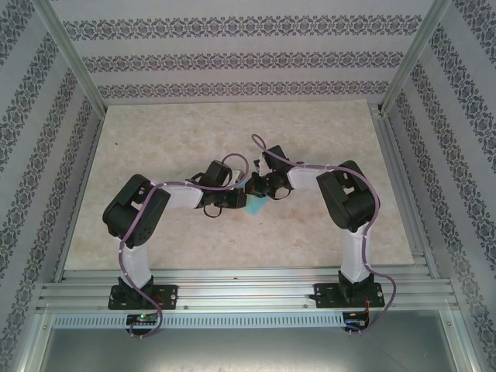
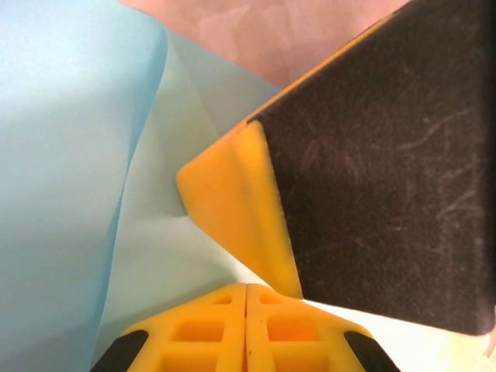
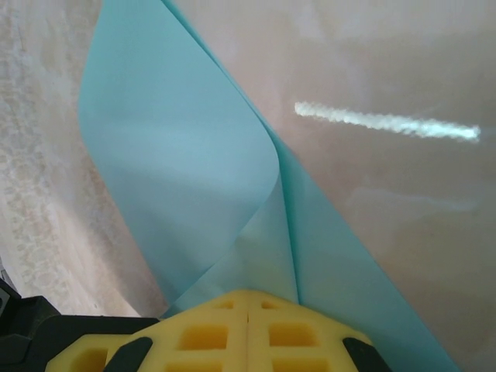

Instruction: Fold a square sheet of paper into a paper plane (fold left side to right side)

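Left tool (image 2: 246,293): closed tight, apparently pinching the square sheet of paper (image 1: 256,206), though the contact is poorly seen. Sheet sits centrally on the bench (image 1: 194,132) between both arms, lifted and curled. Right tool (image 3: 248,298): closed, pressing on the sheet's fold, likely steadying it for creasing.

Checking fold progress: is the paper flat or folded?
Bent over, not flat: the sheet curls into two layers at the shut right gripper.

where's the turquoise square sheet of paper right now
The turquoise-blue square sheet of paper sits mid-table in the top view, curled up, pressed by the right gripper with the left gripper right beside it.
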`<action>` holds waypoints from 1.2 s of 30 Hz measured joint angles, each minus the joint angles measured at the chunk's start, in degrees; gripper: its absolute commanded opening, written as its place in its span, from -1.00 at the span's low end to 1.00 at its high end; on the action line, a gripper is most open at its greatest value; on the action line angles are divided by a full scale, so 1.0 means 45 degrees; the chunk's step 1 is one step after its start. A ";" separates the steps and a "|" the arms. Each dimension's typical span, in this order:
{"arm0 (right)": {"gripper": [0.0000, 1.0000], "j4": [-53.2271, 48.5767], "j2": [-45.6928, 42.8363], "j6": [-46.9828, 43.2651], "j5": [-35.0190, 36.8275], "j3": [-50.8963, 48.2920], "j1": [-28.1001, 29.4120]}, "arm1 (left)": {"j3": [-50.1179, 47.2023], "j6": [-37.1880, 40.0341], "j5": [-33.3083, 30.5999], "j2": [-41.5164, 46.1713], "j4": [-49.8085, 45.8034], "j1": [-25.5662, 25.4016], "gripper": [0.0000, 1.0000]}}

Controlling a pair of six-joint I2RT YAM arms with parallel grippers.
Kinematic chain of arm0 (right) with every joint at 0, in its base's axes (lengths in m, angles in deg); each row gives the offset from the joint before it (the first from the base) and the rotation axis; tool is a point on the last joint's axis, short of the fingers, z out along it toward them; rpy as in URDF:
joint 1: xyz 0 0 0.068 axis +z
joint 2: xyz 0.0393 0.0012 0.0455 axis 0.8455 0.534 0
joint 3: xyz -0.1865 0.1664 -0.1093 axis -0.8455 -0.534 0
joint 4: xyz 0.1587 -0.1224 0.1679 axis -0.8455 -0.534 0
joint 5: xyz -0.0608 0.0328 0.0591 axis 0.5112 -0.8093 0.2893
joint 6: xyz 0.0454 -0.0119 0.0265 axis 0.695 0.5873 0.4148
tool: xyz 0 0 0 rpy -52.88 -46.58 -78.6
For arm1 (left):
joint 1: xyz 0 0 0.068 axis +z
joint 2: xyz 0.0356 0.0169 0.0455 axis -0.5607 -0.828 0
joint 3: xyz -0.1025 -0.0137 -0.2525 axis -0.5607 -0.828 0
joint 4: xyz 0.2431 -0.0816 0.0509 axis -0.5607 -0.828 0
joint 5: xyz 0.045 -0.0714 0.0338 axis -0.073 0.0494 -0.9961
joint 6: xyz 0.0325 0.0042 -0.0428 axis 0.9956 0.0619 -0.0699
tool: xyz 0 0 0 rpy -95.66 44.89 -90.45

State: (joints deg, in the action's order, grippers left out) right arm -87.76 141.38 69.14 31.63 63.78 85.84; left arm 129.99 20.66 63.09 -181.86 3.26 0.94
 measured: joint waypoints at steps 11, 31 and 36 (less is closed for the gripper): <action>-1.00 0.1239 0.0398 -0.0029 0.0505 0.0272 -0.0559 | 0.0015 0.0044 -0.0039 -0.0005 -0.0005 -0.0005 -0.83; -1.00 0.1559 -0.0602 0.0311 0.1360 -0.0189 -0.1239 | 0.0068 0.0044 -0.0131 -0.0049 0.0073 -0.0010 -0.83; -1.00 0.2089 -0.2846 0.1515 0.1253 -0.2628 -0.0724 | 0.0112 0.0039 -0.0126 -0.0053 0.0049 -0.0010 -0.83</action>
State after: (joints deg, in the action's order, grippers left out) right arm -78.37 128.57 75.96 37.27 51.95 82.58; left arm 130.50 20.84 62.52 -182.10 3.48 0.89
